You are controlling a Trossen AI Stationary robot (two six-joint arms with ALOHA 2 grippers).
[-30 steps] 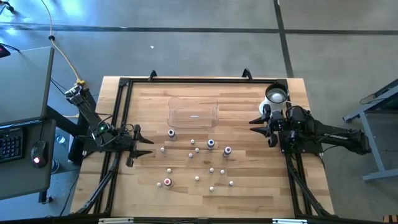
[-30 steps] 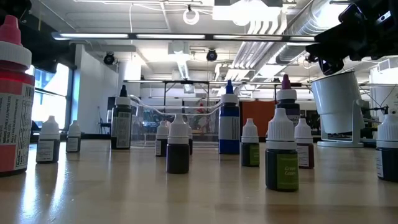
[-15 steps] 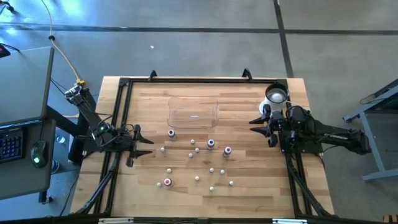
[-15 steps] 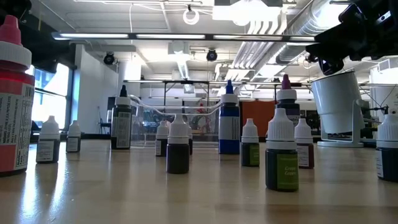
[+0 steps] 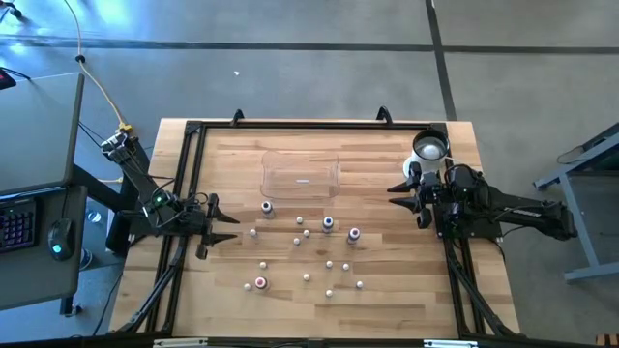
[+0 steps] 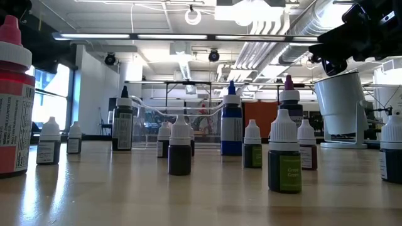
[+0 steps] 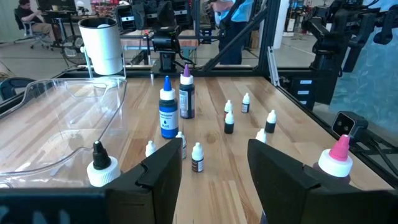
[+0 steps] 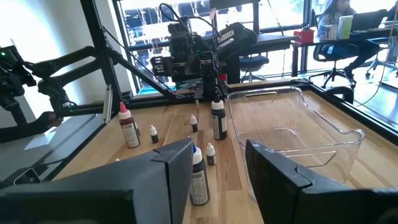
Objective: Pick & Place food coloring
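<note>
Left tool: fingers apart, holding nothing, at the left edge of the wooden tabletop | Right tool: fingers apart, holding nothing, beside the white round cup | Tiny white-capped food coloring bottles: standing mid-tabletop, near the clear shallow plastic tray | Low view only: green labels on two bottles

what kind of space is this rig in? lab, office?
Likely an open lab or workshop with office desks: exposed ceiling ducts, a person at a desk behind the wooden table, and another robot arm rig beyond it.
</note>
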